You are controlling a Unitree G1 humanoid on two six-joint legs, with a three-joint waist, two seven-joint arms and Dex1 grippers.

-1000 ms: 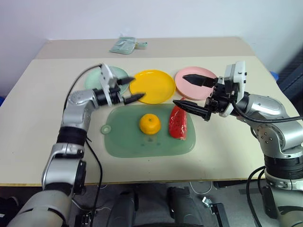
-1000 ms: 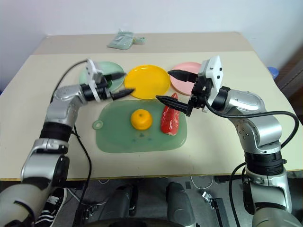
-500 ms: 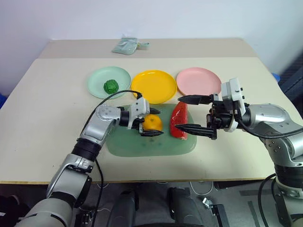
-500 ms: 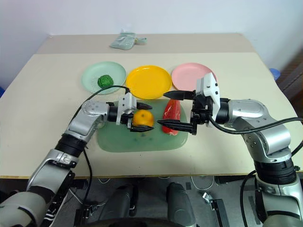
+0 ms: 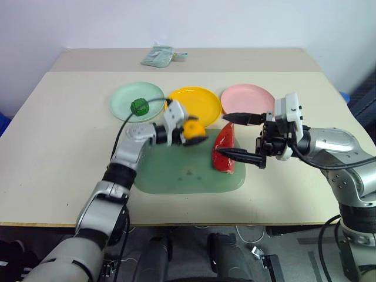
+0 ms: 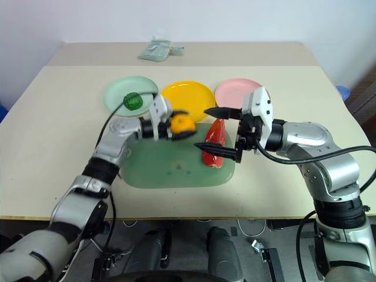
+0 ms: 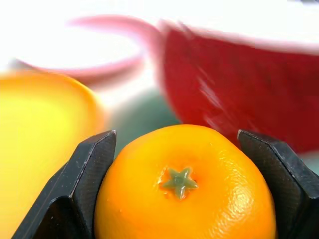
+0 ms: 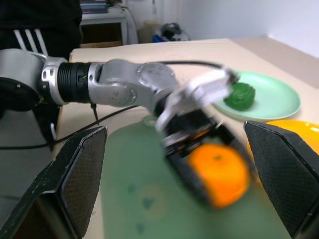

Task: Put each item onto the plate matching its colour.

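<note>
While lifted, mandarin (image 7: 184, 184) sits clamped in left gripper (image 5: 189, 130).

Head pair: high, angled forward and down over the desk (image 5: 53, 153), both arms in frame; nearly the same field, slightly offset sideways. Left wrist: very near, along its jaws onto the mandarin (image 7: 184, 186), wedge (image 7: 239, 94) and pink plate (image 7: 89, 55) beyond. Right wrist: level across the mat (image 8: 139, 199) toward the left gripper (image 8: 199, 144); shares mandarin with left wrist, green plate (image 8: 279, 102) with head pair.
</note>
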